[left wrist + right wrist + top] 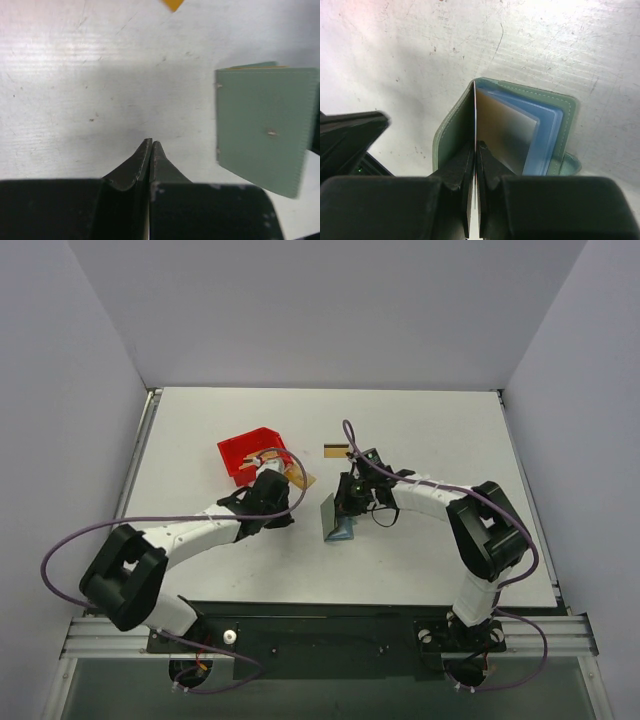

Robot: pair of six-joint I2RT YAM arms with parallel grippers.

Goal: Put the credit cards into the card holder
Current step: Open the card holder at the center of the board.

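Table [450, 440] white and scuffed, boxed in by pale grey walls [330, 310], red bin [245, 452] sitting left of the middle. Right gripper [475, 146] is pinching one green flap of the wallet [454, 122], which stands propped open near the centre with a card [506, 135] in its blue pocket. Left gripper [151, 146] is empty, fingers pressed together just beside the wallet, and a striped card [335, 450] lies flat further back.
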